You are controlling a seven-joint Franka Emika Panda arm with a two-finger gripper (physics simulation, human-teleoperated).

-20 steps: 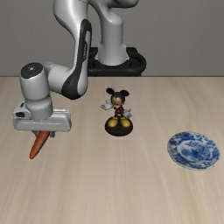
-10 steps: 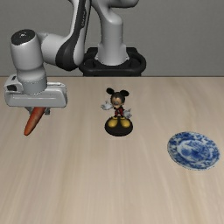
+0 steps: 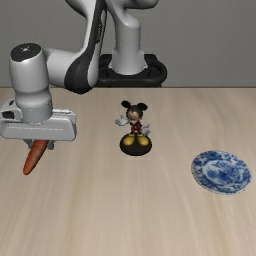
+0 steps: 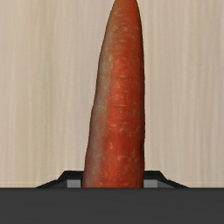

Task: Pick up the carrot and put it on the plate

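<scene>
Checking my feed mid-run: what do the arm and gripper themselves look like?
The arm is made of rounded, glossy white-grey links with dark grey to black sections between them, and it rises from a black base. The gripper has a boxy light grey body with dark finger parts. I can make out no cables.

the carrot (image 4: 118,96) juts out from the claw (image 4: 114,180), apparently gripped, above a pale wooden table (image 4: 35,87).

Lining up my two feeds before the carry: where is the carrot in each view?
Exterior view: the carrot hangs tilted from the hand, at the exterior view's left, left of the Mickey figure.
Wrist view: the carrot juts out from the hand, over the table.
Shared landmark: the wooden table.
</scene>
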